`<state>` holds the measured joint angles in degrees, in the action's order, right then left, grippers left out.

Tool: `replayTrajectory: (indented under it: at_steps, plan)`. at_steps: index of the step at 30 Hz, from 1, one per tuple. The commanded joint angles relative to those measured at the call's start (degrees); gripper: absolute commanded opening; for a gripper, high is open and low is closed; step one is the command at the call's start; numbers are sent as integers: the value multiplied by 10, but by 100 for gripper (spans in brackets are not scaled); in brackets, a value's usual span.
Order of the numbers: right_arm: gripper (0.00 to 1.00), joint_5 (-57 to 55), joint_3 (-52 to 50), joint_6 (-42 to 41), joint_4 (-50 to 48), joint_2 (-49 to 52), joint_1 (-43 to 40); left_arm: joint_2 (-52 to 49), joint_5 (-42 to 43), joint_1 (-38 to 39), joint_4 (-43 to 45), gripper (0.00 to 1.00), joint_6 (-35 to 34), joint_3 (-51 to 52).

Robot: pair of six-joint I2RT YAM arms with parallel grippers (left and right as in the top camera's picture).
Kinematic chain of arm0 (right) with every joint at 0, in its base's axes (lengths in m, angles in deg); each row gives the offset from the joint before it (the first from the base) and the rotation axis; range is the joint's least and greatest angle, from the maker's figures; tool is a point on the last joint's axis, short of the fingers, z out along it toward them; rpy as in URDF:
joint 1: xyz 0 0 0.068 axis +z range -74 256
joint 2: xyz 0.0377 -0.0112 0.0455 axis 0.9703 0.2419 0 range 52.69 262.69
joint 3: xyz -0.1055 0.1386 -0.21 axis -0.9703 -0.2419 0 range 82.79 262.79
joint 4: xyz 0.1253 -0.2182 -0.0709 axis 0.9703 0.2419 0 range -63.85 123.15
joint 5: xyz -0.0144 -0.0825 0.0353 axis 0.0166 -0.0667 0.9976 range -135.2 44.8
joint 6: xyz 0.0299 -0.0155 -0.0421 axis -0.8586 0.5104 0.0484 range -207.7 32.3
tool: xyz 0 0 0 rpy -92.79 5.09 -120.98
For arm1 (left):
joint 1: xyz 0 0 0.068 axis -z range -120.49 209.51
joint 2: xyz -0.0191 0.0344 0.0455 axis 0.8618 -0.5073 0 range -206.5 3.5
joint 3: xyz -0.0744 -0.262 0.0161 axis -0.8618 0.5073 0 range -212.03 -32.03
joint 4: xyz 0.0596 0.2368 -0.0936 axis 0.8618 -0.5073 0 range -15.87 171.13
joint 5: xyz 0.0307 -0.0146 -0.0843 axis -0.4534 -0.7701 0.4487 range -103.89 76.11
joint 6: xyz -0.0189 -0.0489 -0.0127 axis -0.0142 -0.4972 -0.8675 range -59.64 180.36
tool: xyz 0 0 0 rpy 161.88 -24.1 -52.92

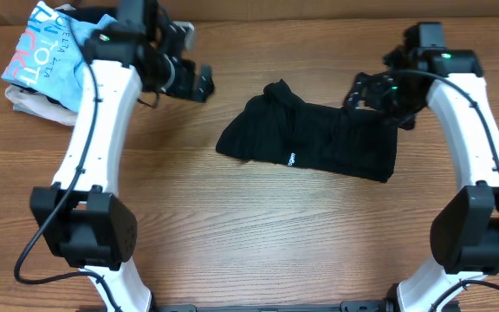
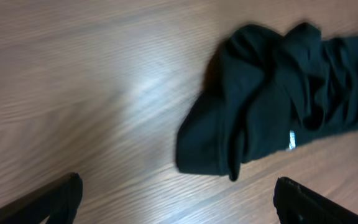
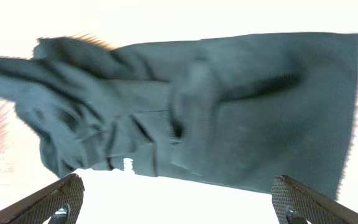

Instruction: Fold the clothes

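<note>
The right end effector (image 1: 369,91) is wide open and holds nothing. It hangs over the far right edge of the black shirt (image 1: 319,139), so it is the nearer one. The left end effector (image 1: 199,82) is wide open and empty too, a little way off from the shirt's bunched-up left end. The shirt lies in the middle of the table (image 1: 258,225), long from left to right. I think the right arm should reach first.

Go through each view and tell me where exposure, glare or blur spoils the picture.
Overhead: evenly lit, black shirt reads clearly. Left wrist: soft overall, a pale glare patch on the table. Right wrist: badly overexposed, the wood washed out to white around the shirt, its folds visible.
</note>
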<state>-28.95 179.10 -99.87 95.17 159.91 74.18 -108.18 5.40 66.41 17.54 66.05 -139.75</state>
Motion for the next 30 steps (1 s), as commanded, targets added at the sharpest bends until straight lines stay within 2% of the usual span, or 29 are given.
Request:
replayTrajectory:
  at_steps: [1, 6, 7, 10, 14, 20, 23, 26, 27, 30]
  plan:
    - [100, 5, 12, 4, 9, -5, -11, -6, 63, 14, 51, 100, 46, 75]
    - [100, 5, 12, 4, 10, -5, -9, -6, 94, 26, 184, 100, 51, 175]
    - [100, 5, 12, 4, 9, -5, -7, -6, 109, 30, 243, 100, 50, 213]
    - [99, 3, 12, 4, 10, -5, -7, -6, 118, 37, 312, 100, 50, 264]
    - [95, 3, 12, 17, 9, -5, -7, -11, 119, 43, 369, 100, 50, 304]
    - [93, 4, 12, 17, 6, -5, -5, -65, 142, 48, 403, 98, 50, 309]
    - [92, 4, 12, 17, 6, -5, -4, -89, 179, 48, 412, 88, 47, 308]
    - [91, 4, 12, 17, 5, -5, -4, -98, 187, 48, 412, 74, 30, 308]
    - [91, 4, 12, 17, 5, -5, -4, -98, 187, 48, 411, 66, 29, 308]
    - [88, 5, 12, 17, 2, -5, -4, -98, 186, 48, 412, 32, 26, 307]
